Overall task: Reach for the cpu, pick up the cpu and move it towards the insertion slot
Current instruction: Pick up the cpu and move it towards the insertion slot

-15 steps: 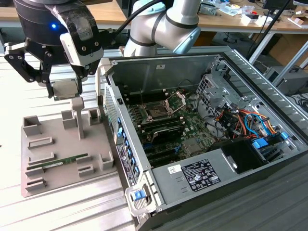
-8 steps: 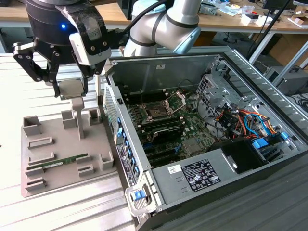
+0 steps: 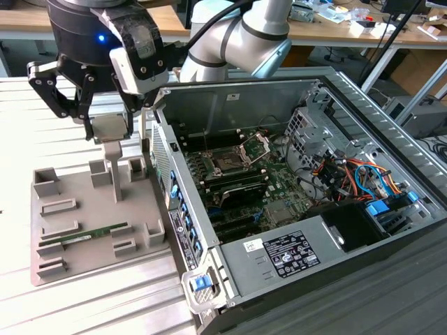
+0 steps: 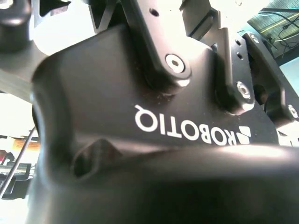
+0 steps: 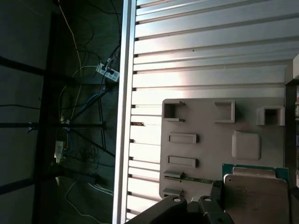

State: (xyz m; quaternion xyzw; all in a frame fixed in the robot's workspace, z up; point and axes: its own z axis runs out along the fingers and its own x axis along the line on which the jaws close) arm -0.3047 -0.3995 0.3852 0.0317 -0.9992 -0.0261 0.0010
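In the exterior view my gripper [image 3: 112,129] hangs over the grey fixture tray [image 3: 70,230], shut on the cpu [image 3: 112,127], a thin pale square chip. The chip sits a little above the tray's raised post [image 3: 112,167], apart from it. In the first wrist view the cpu [image 5: 257,198] shows a silvery top and a green edge, above the tray [image 5: 205,126]. The insertion slot [image 3: 227,164], a dark square socket with its silver frame swung up, lies on the motherboard inside the open computer case, to the exterior view's right of the gripper.
A green memory stick [image 3: 94,234] lies in the tray, also seen in the first wrist view as the memory stick [image 5: 191,178]. The case's upright side wall [image 3: 164,139] stands between gripper and socket. Cables and a drive cage fill the case's right side. The slatted metal table [image 5: 201,46] ends at an edge.
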